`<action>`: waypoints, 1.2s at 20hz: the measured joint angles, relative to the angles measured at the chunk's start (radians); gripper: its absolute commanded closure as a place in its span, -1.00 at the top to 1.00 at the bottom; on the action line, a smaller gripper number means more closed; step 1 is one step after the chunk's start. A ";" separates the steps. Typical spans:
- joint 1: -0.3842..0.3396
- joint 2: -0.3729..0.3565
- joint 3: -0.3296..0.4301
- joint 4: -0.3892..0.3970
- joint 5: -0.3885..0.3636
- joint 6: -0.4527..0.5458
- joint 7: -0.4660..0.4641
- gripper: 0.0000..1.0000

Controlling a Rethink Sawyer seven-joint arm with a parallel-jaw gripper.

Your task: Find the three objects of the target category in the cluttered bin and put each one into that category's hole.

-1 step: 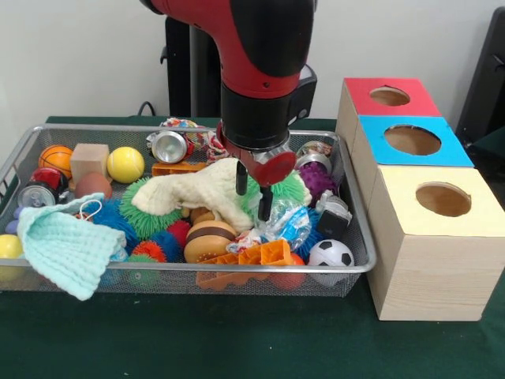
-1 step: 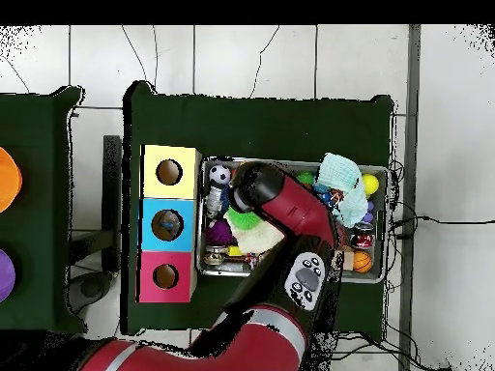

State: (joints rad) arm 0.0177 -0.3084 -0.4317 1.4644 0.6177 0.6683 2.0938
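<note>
We have the jaws [image 1: 254, 193] down in the middle of the wire bin [image 1: 359, 237], two black fingers spread apart, nothing pinched that we can see. Right at the tips: the cream cloth [image 1: 201, 193] draped to one side and a crinkly clear wrapper [image 1: 288, 225] just below. Directly under them sit the toy burger [image 1: 209, 239] and the orange plastic piece [image 1: 260, 257]. A bit further out: green spiky ball [image 1: 142, 209], soccer ball [image 1: 331, 254], purple spiky ball [image 1: 319, 180]. Toward the far end from the jaws: mint knitted cloth [image 1: 67, 249] hanging over the rim, yellow ball [image 1: 125, 164], wooden block [image 1: 88, 160], small basketball [image 1: 55, 158], a soda can [image 1: 35, 193]. Beyond the bin, on the green tabletop [image 1: 237, 339], three boxes: yellow-topped box [image 1: 432, 237] closest, then blue-topped box [image 1: 410, 142], then red-topped box [image 1: 390, 99]. Target category isn't stated, so we can't name the three objects; those left are presumably in the clutter. The front view shows no item in any hole. Our read: search phase, something already in the blue-topped box, fewer than three to go.
</note>
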 measured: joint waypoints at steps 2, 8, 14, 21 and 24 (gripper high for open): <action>-0.004 -0.007 0.008 0.017 0.000 -0.020 0.000 1.00; -0.010 -0.014 0.015 0.040 0.000 -0.051 0.000 1.00; -0.010 -0.015 0.016 0.042 0.000 -0.051 0.000 1.00; -0.012 -0.017 0.020 0.047 0.000 -0.051 0.000 1.00; -0.014 -0.021 0.025 0.055 0.000 -0.051 0.000 1.00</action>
State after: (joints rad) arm 0.0040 -0.3293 -0.4066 1.5195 0.6180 0.6168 2.0938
